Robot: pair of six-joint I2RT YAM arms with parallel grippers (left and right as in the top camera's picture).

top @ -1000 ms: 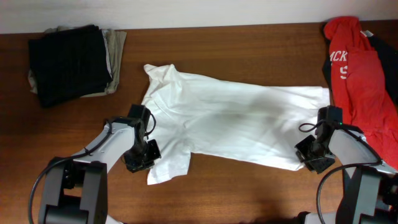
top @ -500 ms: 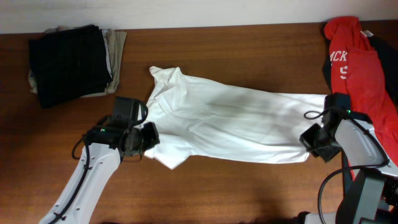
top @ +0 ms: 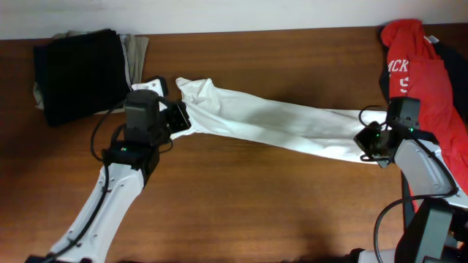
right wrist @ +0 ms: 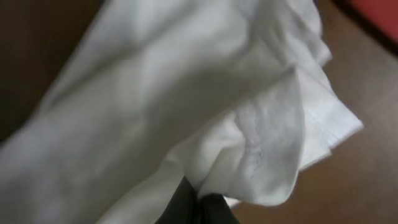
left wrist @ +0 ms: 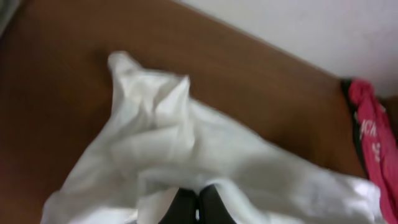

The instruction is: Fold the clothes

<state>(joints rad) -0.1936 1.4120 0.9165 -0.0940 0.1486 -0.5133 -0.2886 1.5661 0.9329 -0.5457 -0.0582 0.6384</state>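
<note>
T-shirt (top: 270, 120), spread flat a second ago, now stretched into a narrow band between left gripper (top: 178, 117) and right gripper (top: 365, 142), both clamped on it, nearer the far edge of the table (top: 256, 208).

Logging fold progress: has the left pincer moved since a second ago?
Yes. The left pincer, shut on the thin white T-shirt, has travelled up the overhead view, away from the robot's base, ending near the folded black garment stack.

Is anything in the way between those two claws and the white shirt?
Nothing visible is. The left gripper and the right gripper are each shut on one end of the white T-shirt, which is stretched between them.
</note>
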